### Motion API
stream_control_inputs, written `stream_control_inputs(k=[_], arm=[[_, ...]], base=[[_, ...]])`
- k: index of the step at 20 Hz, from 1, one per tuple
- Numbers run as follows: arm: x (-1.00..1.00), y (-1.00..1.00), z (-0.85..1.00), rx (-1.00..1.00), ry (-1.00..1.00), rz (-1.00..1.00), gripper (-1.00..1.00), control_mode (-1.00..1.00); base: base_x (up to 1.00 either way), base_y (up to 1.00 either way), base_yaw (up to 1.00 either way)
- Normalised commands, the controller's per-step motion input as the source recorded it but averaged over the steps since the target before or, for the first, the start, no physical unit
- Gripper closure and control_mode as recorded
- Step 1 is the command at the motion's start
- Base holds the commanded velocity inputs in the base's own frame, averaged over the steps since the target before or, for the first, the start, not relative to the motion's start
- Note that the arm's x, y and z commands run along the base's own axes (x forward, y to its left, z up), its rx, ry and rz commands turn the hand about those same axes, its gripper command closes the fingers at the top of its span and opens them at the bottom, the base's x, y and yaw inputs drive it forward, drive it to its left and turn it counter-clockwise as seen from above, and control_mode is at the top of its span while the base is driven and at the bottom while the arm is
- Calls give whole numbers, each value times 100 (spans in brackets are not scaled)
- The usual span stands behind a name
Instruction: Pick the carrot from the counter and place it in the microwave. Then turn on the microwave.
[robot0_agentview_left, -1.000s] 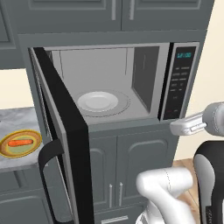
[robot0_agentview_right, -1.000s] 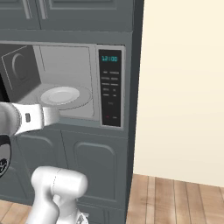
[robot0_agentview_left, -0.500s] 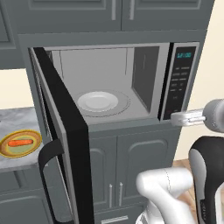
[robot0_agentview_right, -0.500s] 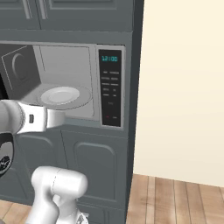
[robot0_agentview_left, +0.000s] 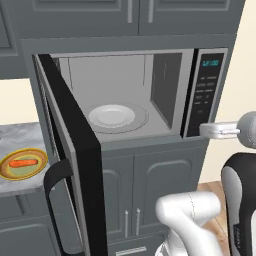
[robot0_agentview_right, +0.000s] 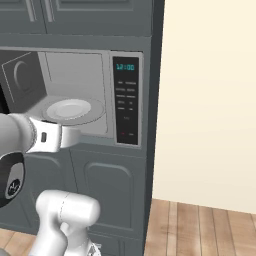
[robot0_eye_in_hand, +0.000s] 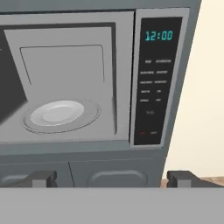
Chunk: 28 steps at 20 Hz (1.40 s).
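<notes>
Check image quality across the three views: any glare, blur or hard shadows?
Left base view: flat, even light, no glare on the microwave door; the carrot is soft-edged. Right base view: faint shading inside the cavity, keypad labels too small to read. Hand view: cyan display legible, the white plate slightly blurred, no hard shadows.

A round plate with a yellow rim and a green centre lies at the left of the left base view. Dark grey cabinet doors with thin metal handles stand below, and more grey cabinets are above. At the right there is a cream wall and a wooden floor of light brown planks.
</notes>
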Motion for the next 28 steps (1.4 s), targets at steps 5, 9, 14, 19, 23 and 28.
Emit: stream_control_inputs(k=[5,9,14,19,23,28], arm=[[9,-1,0,5,-3,0,-100,-100],[13,0,0,5,-2,0,-100,-100],[8,-1,0,4,-1,0,-100,-100],[0,-2,0,3,0,0,-100,-100],[-3,-2,1,2,0,0,-100,-100],[-7,-6,3,2,0,-2,-100,-100]], base=[[0,0,0],[0,0,0],[0,0,0],[0,0,0],[0,0,0],[0,0,0]])
